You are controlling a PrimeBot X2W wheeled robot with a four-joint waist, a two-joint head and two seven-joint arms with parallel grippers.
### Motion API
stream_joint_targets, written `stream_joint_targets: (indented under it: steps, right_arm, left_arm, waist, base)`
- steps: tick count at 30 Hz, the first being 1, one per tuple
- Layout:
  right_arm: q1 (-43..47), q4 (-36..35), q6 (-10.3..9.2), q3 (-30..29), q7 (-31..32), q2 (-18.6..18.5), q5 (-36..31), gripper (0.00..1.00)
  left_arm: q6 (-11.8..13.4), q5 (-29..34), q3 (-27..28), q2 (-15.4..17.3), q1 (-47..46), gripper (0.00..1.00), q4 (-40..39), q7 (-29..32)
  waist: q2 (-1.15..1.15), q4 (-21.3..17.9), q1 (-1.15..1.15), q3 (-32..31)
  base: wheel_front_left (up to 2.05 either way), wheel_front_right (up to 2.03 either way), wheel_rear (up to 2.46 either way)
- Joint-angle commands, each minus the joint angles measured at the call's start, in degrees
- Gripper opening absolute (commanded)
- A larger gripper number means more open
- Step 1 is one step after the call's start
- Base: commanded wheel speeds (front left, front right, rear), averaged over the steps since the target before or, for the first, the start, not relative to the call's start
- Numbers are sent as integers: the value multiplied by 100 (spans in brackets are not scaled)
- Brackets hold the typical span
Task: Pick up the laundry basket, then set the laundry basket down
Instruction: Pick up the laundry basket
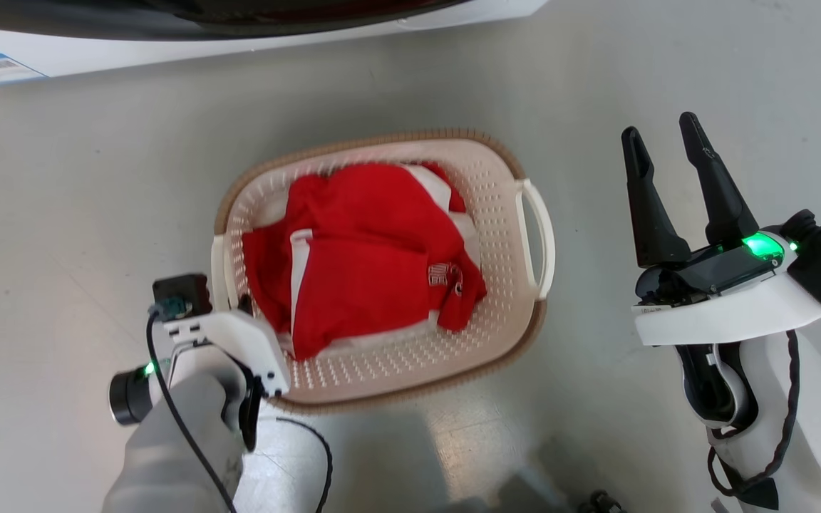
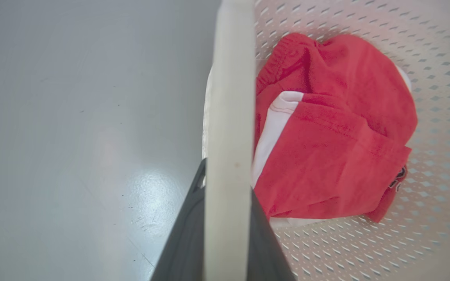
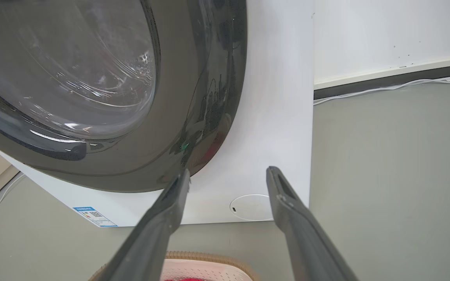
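Grey floor [image 1: 61, 214] — left tool [image 2: 227, 183] pinching laundry basket [image 1: 496, 214] handle [image 2: 229, 97]; right tool [image 1: 661, 127] spread, well apart.

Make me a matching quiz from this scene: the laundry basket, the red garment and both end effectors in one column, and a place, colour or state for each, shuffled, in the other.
Column one:
1. laundry basket
2. red garment
3. left end effector
4. right end effector

Column two:
A. open, holding nothing
B. lying inside the basket
C. cream, perforated, brown rim
D. shut on a white side handle

Pairs: 1-C, 2-B, 3-D, 4-A.
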Motion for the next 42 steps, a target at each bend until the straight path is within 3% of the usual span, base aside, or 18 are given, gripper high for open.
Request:
stream_joint_targets:
  steps: [1,17,18,19,20,21,33,42]
  right_arm:
    - [148,-102,40,105,-37,-51,49,100]
    - [201,-123,40,112,-37,-232,47,100]
    - [196,-122,40,114,-37,-233,45,100]
    - [192,-119,40,118,-37,-233,44,100]
    - [189,-115,40,123,-37,-235,44,100]
    - [188,-108,40,128,-37,-238,44,100]
    - [210,12,40,191,-37,-219,56,100]
    - [309,147,40,214,-37,-133,65,100]
  left_arm:
    - [-16,-3,127,77,267,0,-93,-36]
    - [-55,109,283,355,415,2,-54,-36]
    - [-56,146,256,359,413,20,-46,-36]
    - [-65,158,246,356,415,31,-31,-36]
    - [-61,152,255,351,413,69,-18,-36]
    - [-55,152,261,347,410,100,-8,-36]
    - [-8,208,420,417,504,100,-168,-36]
    - [-6,617,850,669,904,100,-1249,-36]
  waist:
    - [0,50,0,-71]
    - [0,260,0,-64]
    - [0,265,0,-66]
    - [0,269,0,-69]
    - [0,273,0,-74]
    - [0,279,0,-80]
    - [0,288,0,-362]
    - [0,359,0,-975]
  base:
    - [0,0,0]
    - [0,0,0]
    - [0,0,0]
    - [0,0,0]
    - [0,0,0]
    - [0,0,0]
    - [0,0,0]
    - [0,0,0]
